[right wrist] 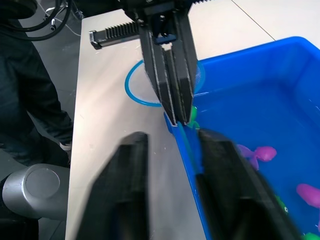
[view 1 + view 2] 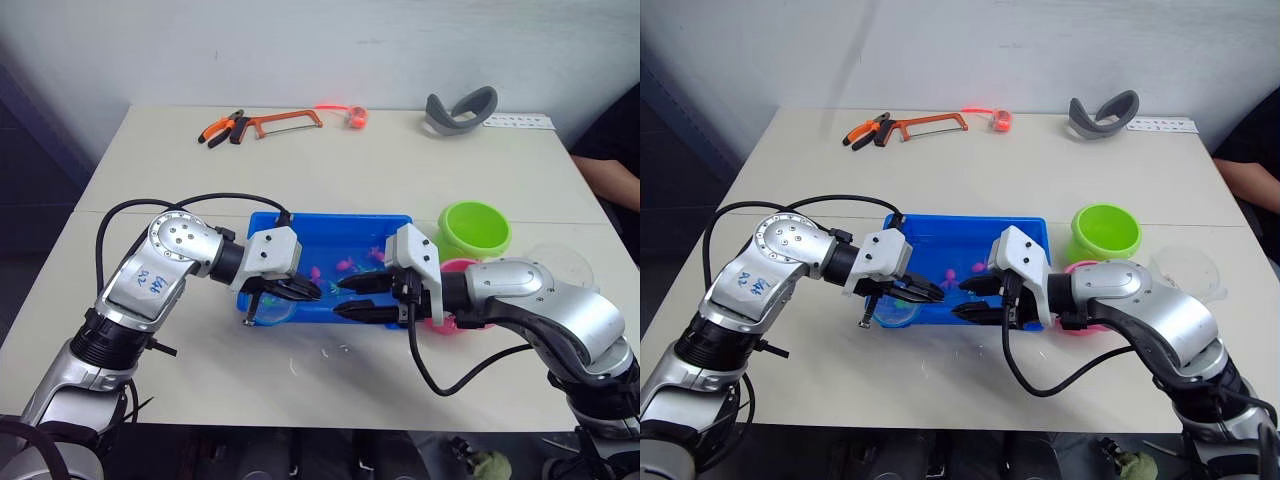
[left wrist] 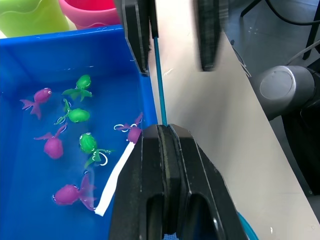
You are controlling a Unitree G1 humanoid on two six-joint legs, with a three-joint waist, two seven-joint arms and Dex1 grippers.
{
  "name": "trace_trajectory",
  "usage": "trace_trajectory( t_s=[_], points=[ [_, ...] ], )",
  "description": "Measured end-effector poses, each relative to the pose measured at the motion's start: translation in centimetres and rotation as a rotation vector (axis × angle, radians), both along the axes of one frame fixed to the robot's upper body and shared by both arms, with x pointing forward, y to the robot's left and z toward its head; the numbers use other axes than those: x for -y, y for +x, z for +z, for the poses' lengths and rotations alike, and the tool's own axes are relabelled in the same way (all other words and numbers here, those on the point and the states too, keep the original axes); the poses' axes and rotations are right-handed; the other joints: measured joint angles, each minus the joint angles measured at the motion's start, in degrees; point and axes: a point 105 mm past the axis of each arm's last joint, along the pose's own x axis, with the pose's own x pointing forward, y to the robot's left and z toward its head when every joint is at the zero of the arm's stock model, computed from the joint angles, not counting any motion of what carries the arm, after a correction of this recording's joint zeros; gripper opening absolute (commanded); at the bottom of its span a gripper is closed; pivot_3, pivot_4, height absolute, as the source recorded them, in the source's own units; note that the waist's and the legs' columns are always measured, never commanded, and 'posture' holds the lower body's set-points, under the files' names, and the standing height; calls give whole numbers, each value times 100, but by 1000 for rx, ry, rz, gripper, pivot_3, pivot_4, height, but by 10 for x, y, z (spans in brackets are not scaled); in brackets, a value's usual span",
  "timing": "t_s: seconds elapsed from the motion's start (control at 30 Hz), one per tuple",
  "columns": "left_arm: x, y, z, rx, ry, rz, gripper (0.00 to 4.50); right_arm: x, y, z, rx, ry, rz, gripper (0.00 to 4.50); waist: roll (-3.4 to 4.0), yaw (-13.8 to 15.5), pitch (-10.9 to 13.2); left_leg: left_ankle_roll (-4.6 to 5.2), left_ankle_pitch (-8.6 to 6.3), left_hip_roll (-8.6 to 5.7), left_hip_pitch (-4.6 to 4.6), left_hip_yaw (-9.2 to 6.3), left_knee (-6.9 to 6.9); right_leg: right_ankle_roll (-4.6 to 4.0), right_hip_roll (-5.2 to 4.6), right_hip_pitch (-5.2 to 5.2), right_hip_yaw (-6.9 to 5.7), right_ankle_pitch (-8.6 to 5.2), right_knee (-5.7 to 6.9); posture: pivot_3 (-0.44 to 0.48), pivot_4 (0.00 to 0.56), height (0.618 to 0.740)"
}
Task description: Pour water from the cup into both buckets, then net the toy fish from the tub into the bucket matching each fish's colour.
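Observation:
The blue tub [image 2: 330,217] sits mid-table holding water and several tiny pink and green toy fish [image 3: 75,115]. My left gripper [image 2: 300,290] is shut on the thin stick handle of the net [image 1: 150,82]. The net's blue hoop lies at the tub's near left corner, over the table. My right gripper [image 2: 350,297] is open just beyond it, with the stick running between its fingers [image 3: 135,30], close to one of them. The lime green bucket [image 2: 475,230] stands right of the tub. The pink bucket [image 2: 455,268] is half hidden behind my right arm. Far right is the clear cup [image 2: 1185,270].
Along the table's far edge lie orange-handled pliers [image 2: 220,129], a hacksaw [image 2: 285,122], an orange roll [image 2: 354,116] and a grey curved band [image 2: 460,108]. A person's arm [image 2: 610,180] rests at the right edge. A seam splits the table behind the tub.

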Motion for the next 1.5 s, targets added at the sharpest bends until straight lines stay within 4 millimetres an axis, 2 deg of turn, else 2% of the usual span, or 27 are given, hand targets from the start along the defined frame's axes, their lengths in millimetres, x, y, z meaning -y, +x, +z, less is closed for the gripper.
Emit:
trace_trajectory(
  t_s=[0.03,0.17,0.27,0.33,0.47,0.5,0.53,0.57,0.63,0.73,0.87,0.9,0.93,1.07,1.27,1.5],
  points=[
    [0,-1,0,1,0,-4,0,1,2,-1,-4,-2,-5,22,0,0,0,0,0,0,0,0,0,0,0,0,0,0,0,0,150,740],
    [1,-3,-2,-1,-4,-5,0,2,1,-2,-14,-2,4,22,0,0,0,0,0,0,0,0,0,0,0,0,0,0,0,0,150,740],
    [1,-4,-3,-24,-33,-1,954,3,0,-2,-17,1,12,0,0,0,0,0,0,0,0,-1,0,0,0,0,0,0,0,0,150,740],
    [0,-5,1,-38,-77,0,1783,5,1,0,-11,7,9,0,0,1,0,0,0,0,-1,-1,0,0,0,0,-1,0,0,0,150,740],
    [-12,-3,30,-32,-272,5,3370,17,3,8,16,8,-22,0,0,0,0,0,0,1,-1,-3,1,0,-9,-1,-1,0,1,0,150,740],
    [-25,0,47,-21,-377,33,3604,25,4,13,27,2,-47,0,-1,-1,0,0,0,1,0,-5,2,0,-24,1,-4,0,1,0,150,740],
    [-35,3,57,-9,-432,67,4097,30,4,16,34,-4,-63,0,-1,-1,0,0,0,1,1,-5,2,0,-24,1,-5,0,1,0,150,740],
    [-46,7,64,-2,-472,103,4404,35,3,18,37,-9,-78,0,-1,0,1,-1,0,1,1,-6,2,0,-23,1,-8,0,1,0,150,740],
    [-75,17,75,18,-532,207,4477,46,2,24,45,-23,-127,0,-2,-14,0,-1,0,1,3,-4,1,0,-21,2,-24,0,2,0,150,740],
    [-101,26,78,64,-574,300,4477,60,3,25,23,-30,-216,0,-2,-1,0,-1,0,-2,4,-1,1,1,-20,3,-52,0,4,0,150,740],
    [-120,32,60,68,-571,374,4477,73,3,20,0,-78,-302,0,-2,8,0,1,0,-7,3,0,1,2,-21,3,-53,1,4,0,150,740],
    [-125,32,47,52,-557,401,4477,79,4,20,-9,-87,-340,0,-4,8,-1,1,0,-7,2,-1,1,2,-21,3,-54,1,3,0,150,740],
    [-126,30,37,38,-548,407,4477,85,5,19,-23,-95,-377,0,-4,8,-1,1,0,-7,3,-1,1,2,-24,3,-53,1,3,0,150,740],
    [-116,27,24,7,-541,384,4477,93,8,16,-87,-82,-451,0,-9,11,-2,1,1,-4,3,-4,1,2,-30,6,-48,1,4,0,150,740],
    [-96,25,23,-12,-561,334,4477,93,23,1,-257,36,-540,0,-15,-12,-6,-2,3,-3,5,-1,0,1,-29,3,-44,1,8,0,150,740],
    [-86,18,24,-15,-537,269,4477,93,33,-12,-324,45,-614,0,-15,-10,-6,-2,3,-3,5,2,-1,1,-24,1,-47,1,8,0,150,740]
  ],
)
